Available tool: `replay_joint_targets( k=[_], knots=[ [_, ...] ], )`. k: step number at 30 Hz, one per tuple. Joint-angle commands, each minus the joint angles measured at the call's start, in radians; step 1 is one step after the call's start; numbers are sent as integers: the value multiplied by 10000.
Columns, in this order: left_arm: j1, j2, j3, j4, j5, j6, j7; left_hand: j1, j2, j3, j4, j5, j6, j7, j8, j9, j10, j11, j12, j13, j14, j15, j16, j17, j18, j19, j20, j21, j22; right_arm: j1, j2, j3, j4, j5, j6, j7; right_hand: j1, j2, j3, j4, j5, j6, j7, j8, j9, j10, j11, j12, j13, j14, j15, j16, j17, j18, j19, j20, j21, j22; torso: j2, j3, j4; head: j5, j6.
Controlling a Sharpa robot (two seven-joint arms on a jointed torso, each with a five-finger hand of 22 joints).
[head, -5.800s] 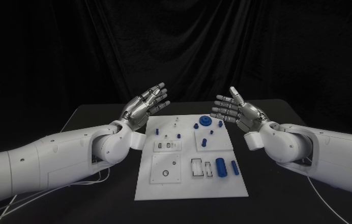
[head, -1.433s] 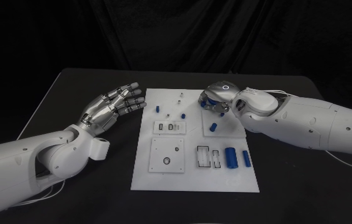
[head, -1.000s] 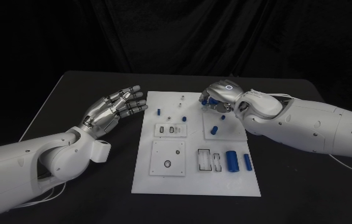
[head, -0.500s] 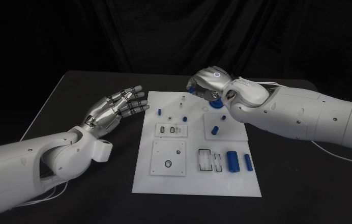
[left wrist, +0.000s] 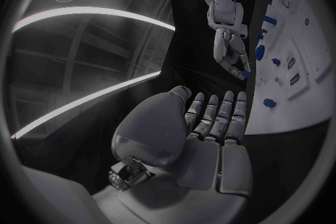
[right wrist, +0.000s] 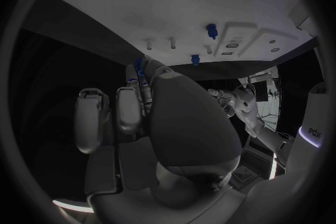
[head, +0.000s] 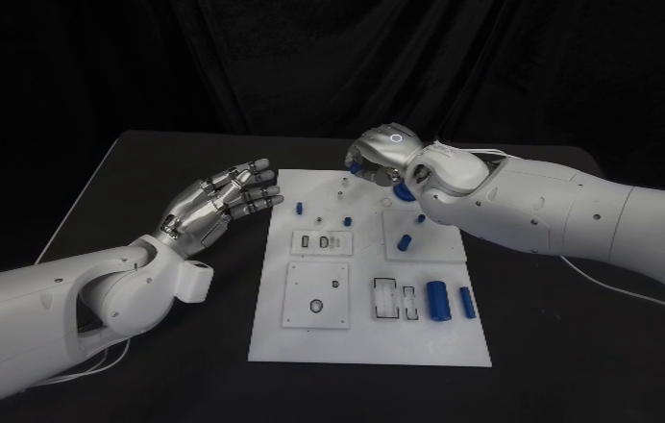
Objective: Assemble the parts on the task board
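The right robot hand (head: 377, 159) pinches a small blue part (left wrist: 244, 74) above the task board (head: 363, 327), likely to carry it, while the left robot hand (head: 215, 204) waits beside, fingers wide.

The left hand (head: 222, 199) is held open, palm sideways, with its fingers (left wrist: 218, 117) stretched out side by side. The right arm (head: 554, 213) is reached inward, and the right hand (head: 380, 157) is turned down, its fingers (right wrist: 115, 115) curled around a small blue part (right wrist: 139, 65).
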Motion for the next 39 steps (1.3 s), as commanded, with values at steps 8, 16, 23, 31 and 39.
replay_joint_targets(
  k=[8,16,23,31,39],
  knots=[
    [14,61,6,2,-15,140,1953,59,11,102,-11,55,74,35,-24,8,-37,49,-19,-7,21,32,59,13,-207,35,-19,41,-16,-79,251,23,-312,-80,520,-69,-155,-26,9,83,-110,-130,3,-112,12,-10,45,-128,1,-7,78,-45,-33,-151,34,62,-43,498,-4,0,-24,10,60],
    [14,142,6,-77,-15,151,1944,58,17,133,-17,54,71,43,-32,7,-45,52,-38,-9,20,35,64,13,-211,33,-18,39,-18,-125,507,27,-575,-80,725,-46,-160,-19,26,83,-130,-167,-1,-146,17,-24,44,-181,3,-17,75,-54,-46,-145,21,65,-56,484,-12,-2,-7,-68,42],
    [13,216,6,-127,-15,185,1941,57,20,148,-19,54,64,48,-38,5,-48,54,-39,-9,16,37,63,12,-213,33,-18,39,-19,-211,740,34,-928,-80,806,-25,-169,-19,35,85,-143,-189,-4,-169,24,-46,45,-232,3,-35,67,-76,-86,-144,16,64,-61,483,-12,4,-6,-60,50],
    [12,269,6,-188,-15,217,1921,54,26,176,-23,52,61,55,-46,4,-54,57,-44,-10,12,40,64,11,-216,34,-18,39,-20,-329,930,47,-1208,-79,904,11,-194,-20,42,96,-155,-206,-6,-194,37,-89,54,-305,2,-53,60,-96,-117,-143,12,61,-65,486,-12,-3,-22,-42,24],
    [11,326,6,-262,-15,268,1882,52,29,189,-24,50,59,59,-49,3,-59,59,-54,-11,15,42,71,12,-217,40,-18,43,-19,-419,1037,51,-1330,30,933,70,-211,-14,47,104,-160,-225,-3,-213,43,-105,57,-344,4,-65,51,-109,-139,-143,8,56,-69,487,-4,9,2,-64,11]
  ],
)
